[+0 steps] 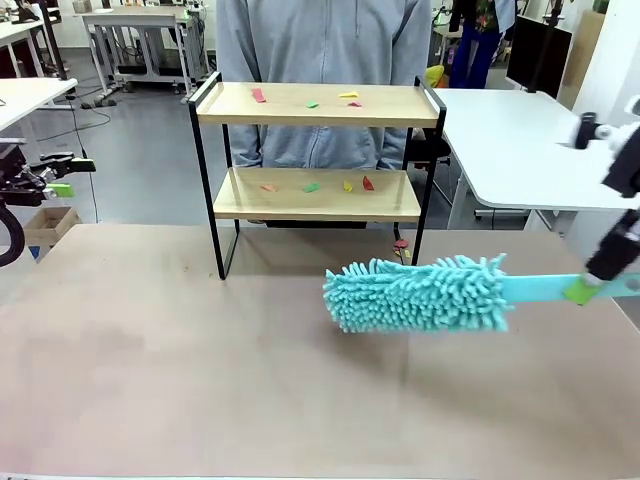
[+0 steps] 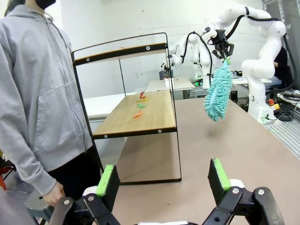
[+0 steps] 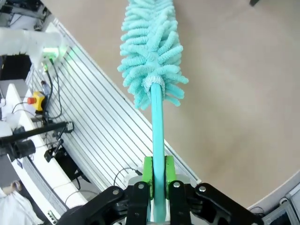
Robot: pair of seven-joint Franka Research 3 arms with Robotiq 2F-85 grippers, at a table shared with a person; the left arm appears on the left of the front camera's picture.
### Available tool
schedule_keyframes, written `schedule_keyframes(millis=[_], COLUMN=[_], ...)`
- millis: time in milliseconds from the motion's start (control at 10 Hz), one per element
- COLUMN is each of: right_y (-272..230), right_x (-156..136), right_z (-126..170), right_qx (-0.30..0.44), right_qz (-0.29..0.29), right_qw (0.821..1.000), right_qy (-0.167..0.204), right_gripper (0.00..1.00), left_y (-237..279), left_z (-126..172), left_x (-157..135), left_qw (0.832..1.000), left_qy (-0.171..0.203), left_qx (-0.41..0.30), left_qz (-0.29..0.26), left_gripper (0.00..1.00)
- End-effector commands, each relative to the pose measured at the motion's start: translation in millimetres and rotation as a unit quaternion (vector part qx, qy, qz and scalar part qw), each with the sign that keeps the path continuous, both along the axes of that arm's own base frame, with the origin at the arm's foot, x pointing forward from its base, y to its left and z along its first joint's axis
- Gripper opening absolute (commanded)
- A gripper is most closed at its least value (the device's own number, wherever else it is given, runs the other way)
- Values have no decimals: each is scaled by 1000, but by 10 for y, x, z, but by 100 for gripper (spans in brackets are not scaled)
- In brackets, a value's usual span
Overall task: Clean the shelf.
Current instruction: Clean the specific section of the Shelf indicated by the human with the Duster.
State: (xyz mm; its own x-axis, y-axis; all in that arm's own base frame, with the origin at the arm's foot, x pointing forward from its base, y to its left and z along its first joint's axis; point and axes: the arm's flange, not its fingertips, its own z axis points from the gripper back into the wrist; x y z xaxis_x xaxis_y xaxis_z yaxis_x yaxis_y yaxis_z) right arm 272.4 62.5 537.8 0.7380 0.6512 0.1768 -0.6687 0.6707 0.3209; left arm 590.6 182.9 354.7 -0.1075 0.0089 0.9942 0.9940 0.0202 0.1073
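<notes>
A big brown table [image 1: 150,380] sits in a busy work room. The right gripper [image 3: 158,177] is squeezed tight on the flat handle of a fluffy blue-green duster [image 1: 415,293], which hangs sideways over the table, near the shelf but not touching it. The small wooden two-board shelf with thin black legs [image 1: 390,105] stands farther back, with little coloured bits [image 1: 312,186] on both boards. A person in a grey hoodie [image 1: 320,50] stands behind it. The left gripper [image 2: 163,182] is wide apart, holding nothing. I think sweeping has not begun. Next the duster must go up to a board and brush the bits off.
</notes>
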Motion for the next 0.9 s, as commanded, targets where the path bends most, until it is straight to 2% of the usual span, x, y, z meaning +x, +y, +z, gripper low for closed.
schedule_keyframes(millis=[0, 300, 400, 800], right_y=[-244, -307, -238, -238], right_x=[-160, -286, -246, -246], right_z=[-4, -47, 12, 12], right_qx=[-1, -14, -17, -17], right_qz=[26, 48, 24, 24], right_qw=[1000, 999, 1000, 1000], right_qy=[-8, -6, -1, -1], right_gripper=[13, 13, 13, 13], left_y=[-6, -6, -6, -6], left_z=[13, 13, 13, 13], left_x=[-24, -24, -24, -24], left_qw=[1000, 1000, 1000, 1000], left_qy=[-6, -6, -6, -6], left_qx=[4, 4, 4, 4], left_qz=[-1, -1, -1, -1], left_gripper=[100, 100, 100, 100])
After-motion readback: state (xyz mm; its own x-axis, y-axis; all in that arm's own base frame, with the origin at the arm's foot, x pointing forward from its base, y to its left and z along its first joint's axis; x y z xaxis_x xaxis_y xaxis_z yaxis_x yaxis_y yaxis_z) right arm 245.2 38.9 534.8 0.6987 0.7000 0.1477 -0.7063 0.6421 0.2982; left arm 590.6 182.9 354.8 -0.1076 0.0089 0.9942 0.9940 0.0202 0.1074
